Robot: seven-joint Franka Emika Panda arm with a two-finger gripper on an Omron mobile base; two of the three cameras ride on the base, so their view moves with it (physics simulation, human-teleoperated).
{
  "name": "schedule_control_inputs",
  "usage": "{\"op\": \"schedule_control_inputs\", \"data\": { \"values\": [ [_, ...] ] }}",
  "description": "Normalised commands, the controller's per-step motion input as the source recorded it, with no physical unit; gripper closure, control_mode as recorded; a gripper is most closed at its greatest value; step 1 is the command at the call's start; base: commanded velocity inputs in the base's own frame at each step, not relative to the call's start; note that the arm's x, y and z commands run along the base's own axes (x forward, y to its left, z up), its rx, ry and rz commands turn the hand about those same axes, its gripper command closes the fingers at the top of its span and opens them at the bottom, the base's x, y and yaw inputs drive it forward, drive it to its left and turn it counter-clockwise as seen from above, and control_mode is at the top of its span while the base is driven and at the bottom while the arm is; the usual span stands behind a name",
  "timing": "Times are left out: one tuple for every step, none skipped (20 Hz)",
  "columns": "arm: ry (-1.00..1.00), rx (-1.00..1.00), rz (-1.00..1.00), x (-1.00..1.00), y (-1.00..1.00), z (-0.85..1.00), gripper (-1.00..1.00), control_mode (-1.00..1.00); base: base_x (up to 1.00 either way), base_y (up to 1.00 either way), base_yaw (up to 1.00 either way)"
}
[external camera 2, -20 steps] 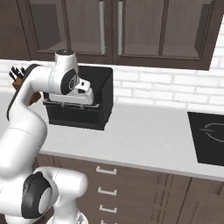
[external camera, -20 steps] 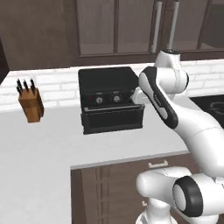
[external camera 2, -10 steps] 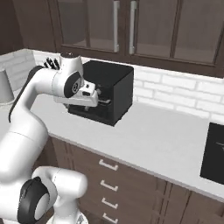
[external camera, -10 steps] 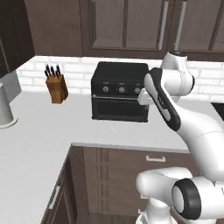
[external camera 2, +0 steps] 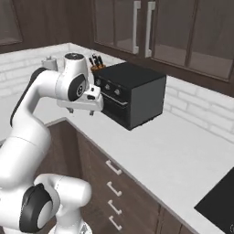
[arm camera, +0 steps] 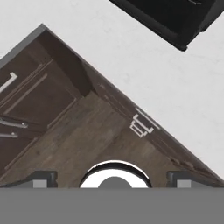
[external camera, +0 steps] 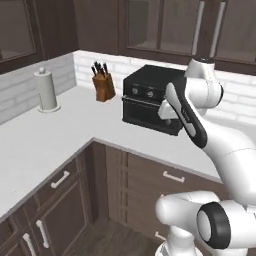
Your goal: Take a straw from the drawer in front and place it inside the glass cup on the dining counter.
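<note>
Three views are being examined in turn.

Left base view: the arm is rising from the lower right and bending forward, its hand hanging in front of the black oven (external camera: 150,100) on the L-shaped white desk (external camera: 65,135). The pincer itself is hiding behind the forearm here, so its jaws cannot be read from this side. Beyond the hand and to its left, a knife block (external camera: 103,84) is standing against the brick wall, and farther left a paper towel roll (external camera: 47,90) is standing upright on the desk. Dark brown cabinet drawers (external camera: 165,182) with silver bar handles are lying below the hand, all appearing closed.

Right base view: the pincer (external camera 2: 80,110) is pointing downward over the desk edge, just beside the oven's front face, with nothing showing between its short tips. The knife block is peeking out behind the oven, beyond the pincer.

Hand view: the two finger tips (arm camera: 41,178) are sitting far apart at the bottom edge, jaws spread wide and gripping nothing. Ahead of the pincer the camera is looking straight down on the white desk corner, the oven corner, closed drawer fronts with bar handles, and the wooden floor (arm camera: 87,144). Which of these fronts is the task's drawer cannot be told.
</note>
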Motion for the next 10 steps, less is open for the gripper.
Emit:
{"op": "schedule_control_inputs", "data": {
  "values": [
    [0.0, 0.0, 0.0, 0.0, 0.0, 0.0, -1.0, 1.0, -0.35, -0.81, 0.57],
    [0.0, 0.0, 0.0, 0.0, 0.0, 0.0, -1.0, 1.0, -0.4, -0.75, 0.51],
    [0.0, 0.0, 0.0, 0.0, 0.0, 0.0, -1.0, 1.0, -0.46, -0.69, 0.45],
    [0.0, 0.0, 0.0, 0.0, 0.0, 0.0, -1.0, 1.0, -0.51, -0.67, 0.41],
    [0.0, 0.0, 0.0, 0.0, 0.0, 0.0, -1.0, 1.0, -0.64, -0.54, 0.34],
    [0.0, 0.0, 0.0, 0.0, 0.0, 0.0, -1.0, 1.0, -0.66, -0.42, 0.25],
    [0.0, 0.0, 0.0, 0.0, 0.0, 0.0, -1.0, 1.0, -0.66, -0.37, 0.19],
    [0.0, 0.0, 0.0, 0.0, 0.0, 0.0, -1.0, 1.0, -0.63, -0.39, 0.16],
    [0.0, 0.0, 0.0, 0.0, 0.0, 0.0, -1.0, 1.0, -0.58, -0.42, 0.15],
    [0.0, 0.0, 0.0, 0.0, 0.0, 0.0, -1.0, 1.0, -0.56, -0.44, 0.15]
  ]
}}
